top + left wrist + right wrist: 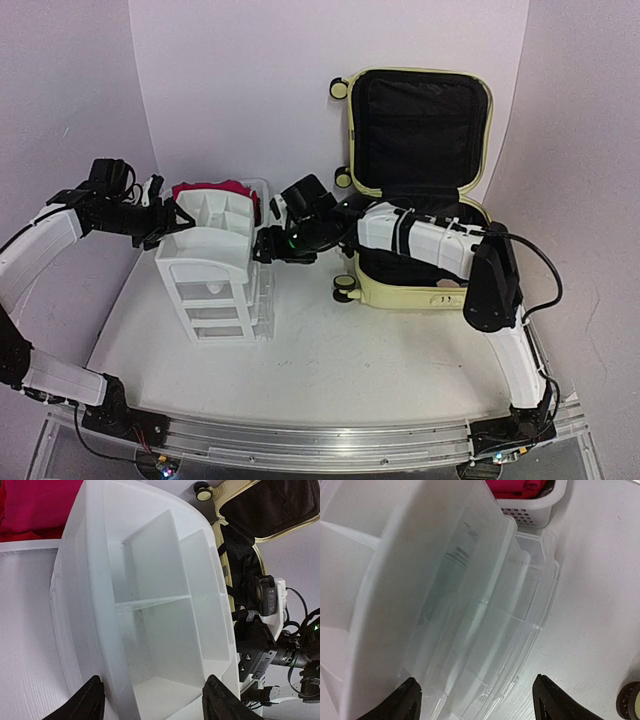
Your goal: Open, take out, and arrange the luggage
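Note:
The luggage, a pale yellow suitcase, lies open at the back right, its lid upright with black lining. Part of it shows in the left wrist view. A white drawer organiser stands left of centre. My left gripper is closed on the organiser's upper left edge; in its wrist view the jaws straddle the open top compartments. My right gripper is open at the organiser's right side; its jaws straddle the clear drawer fronts. The left holds the organiser's top; the right holds nothing.
A white mesh basket with red cloth stands just behind the organiser; it shows in the right wrist view. The right arm reaches across the suitcase's lower shell. A suitcase wheel faces the organiser.

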Motion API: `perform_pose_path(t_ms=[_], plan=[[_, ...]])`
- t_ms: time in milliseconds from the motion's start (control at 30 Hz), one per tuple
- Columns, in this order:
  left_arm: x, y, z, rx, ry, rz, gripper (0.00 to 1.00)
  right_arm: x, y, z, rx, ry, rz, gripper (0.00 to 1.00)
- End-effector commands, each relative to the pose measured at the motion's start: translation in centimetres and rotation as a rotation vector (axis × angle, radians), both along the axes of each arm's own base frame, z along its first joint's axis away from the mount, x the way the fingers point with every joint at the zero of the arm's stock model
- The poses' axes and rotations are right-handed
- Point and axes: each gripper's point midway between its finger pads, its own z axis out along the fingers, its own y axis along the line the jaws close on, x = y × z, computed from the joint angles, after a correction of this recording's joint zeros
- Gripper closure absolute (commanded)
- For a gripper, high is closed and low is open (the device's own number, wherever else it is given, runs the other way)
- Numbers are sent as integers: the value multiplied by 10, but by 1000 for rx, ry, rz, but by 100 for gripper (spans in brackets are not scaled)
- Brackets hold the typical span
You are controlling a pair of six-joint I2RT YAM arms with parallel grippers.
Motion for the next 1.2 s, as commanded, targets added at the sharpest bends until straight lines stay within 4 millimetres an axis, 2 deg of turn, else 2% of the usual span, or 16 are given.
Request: perform_pose_path(t_ms=[0, 100, 200, 300, 367, 433, 567, 600, 767, 967, 1033, 1167], plan=[[-8, -23, 1, -52, 1, -86, 34, -1, 43, 37, 196, -8, 31, 22], [-9, -22, -2, -46, 4, -80, 34, -4, 43, 38, 199, 1, 35, 22], [-9, -18, 0, -27, -13, -59, 34, -4, 15, 41, 113, -64, -7, 20], [-10, -16, 1, -19, -24, -50, 34, 3, -21, 34, -16, -131, -94, 20], [-10, -15, 1, -14, -26, -48, 34, 4, -32, 25, -72, -139, -118, 21], [-10, -14, 0, -11, -27, -45, 34, 3, -29, 17, -77, -118, -112, 24], [-9, -15, -3, -13, -16, -45, 34, 3, -12, 1, -68, -68, -83, 27], [-8, -15, -4, -13, -13, -45, 34, 4, -10, -9, -86, -55, -87, 27], [-7, -14, -7, -9, -7, -36, 34, 13, -23, -35, -187, -57, -154, 30], [-5, -11, -11, 7, -3, -18, 34, 14, -32, -52, -245, -57, -173, 32], [-5, -9, -13, 16, -4, -11, 34, 16, -44, -52, -297, -76, -194, 36], [-5, -5, -16, 35, -6, 7, 34, 20, -90, -41, -530, -206, -266, 41]])
